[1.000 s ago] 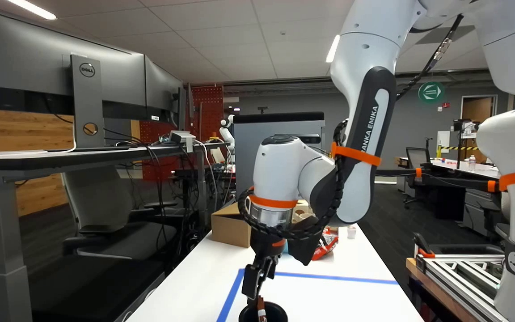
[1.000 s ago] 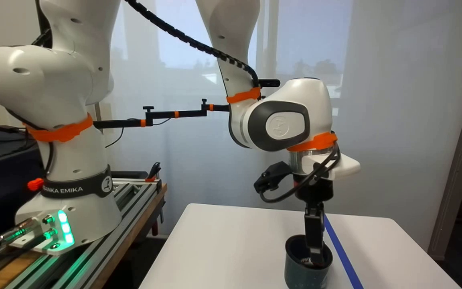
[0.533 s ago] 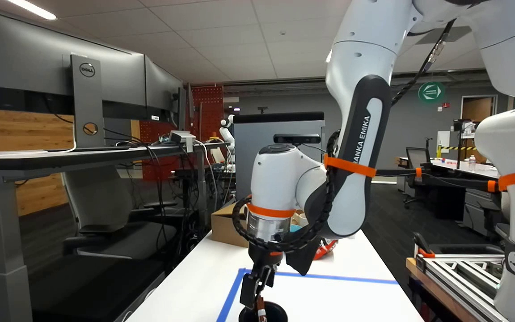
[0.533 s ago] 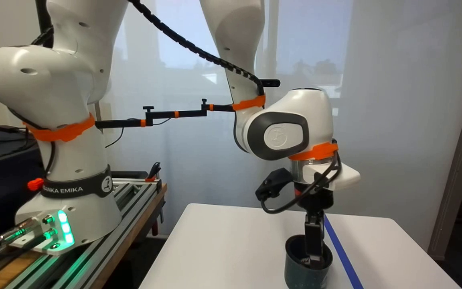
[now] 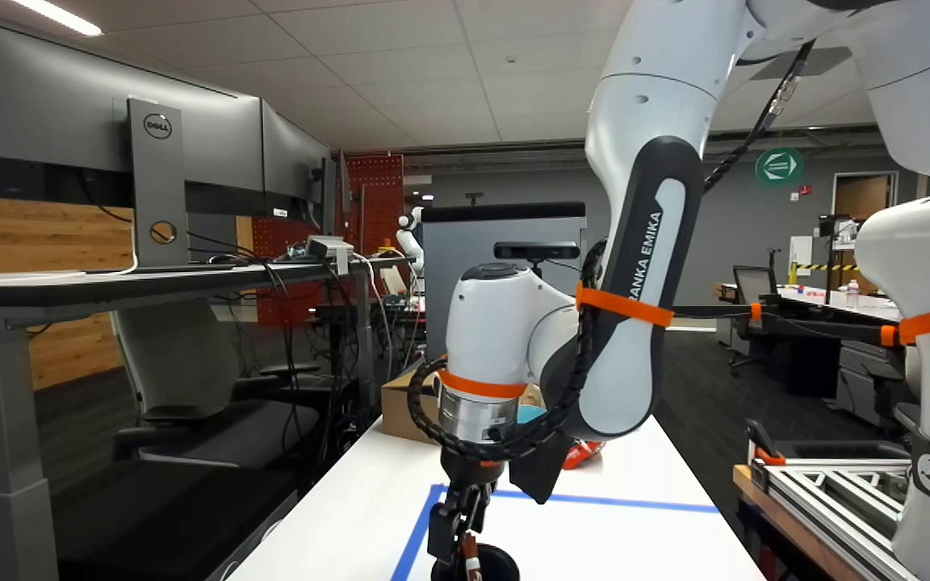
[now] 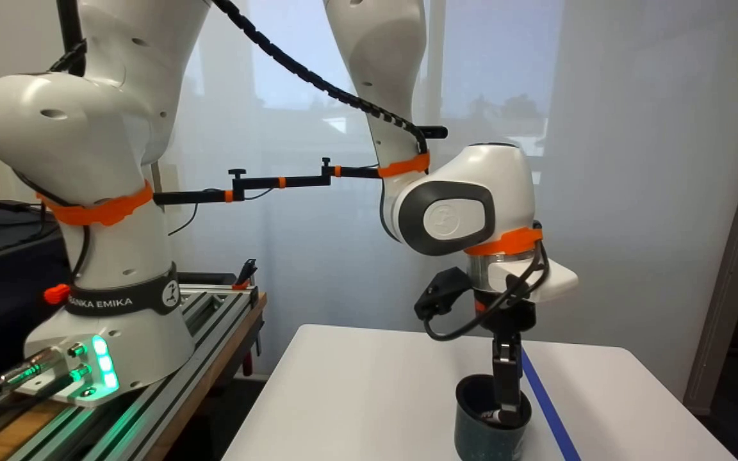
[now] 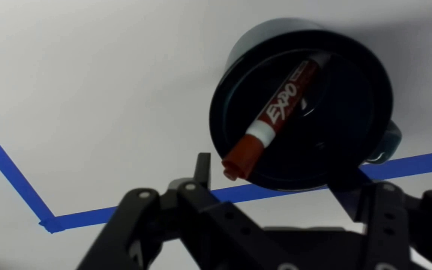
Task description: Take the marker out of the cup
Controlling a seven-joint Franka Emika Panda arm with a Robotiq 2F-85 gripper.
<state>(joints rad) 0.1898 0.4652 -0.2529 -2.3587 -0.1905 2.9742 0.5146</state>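
Note:
The marker (image 7: pixel 280 103) is a slim red Expo pen with a white band and a red cap. It leans inside the dark cup (image 7: pixel 383 93), cap end up over the rim. It also shows in an exterior view (image 5: pixel 472 558). The cup stands upright on the table, seen in both exterior views (image 5: pixel 504 562) (image 6: pixel 485 440). My gripper (image 7: pixel 270 168) is open and empty, pointing down at the cup. In the wrist view one finger is left of the cap, apart from it; the other is at the cup's right side. In an exterior view a fingertip (image 6: pixel 508 410) overlaps the cup's mouth.
Blue tape (image 7: pixel 84 218) lines the white table (image 6: pixel 356 390). A brown cardboard box (image 5: pixel 407 413), a light-blue bowl (image 5: pixel 529 414) and a red bag (image 5: pixel 583 454) stand farther along the table. A desk with monitors (image 5: pixel 158 186) is beside it.
My open gripper has come down toward the cup and shifted slightly sideways, leftward in one exterior picture and rightward in the opposite one. The cup and the marker have not visibly moved.

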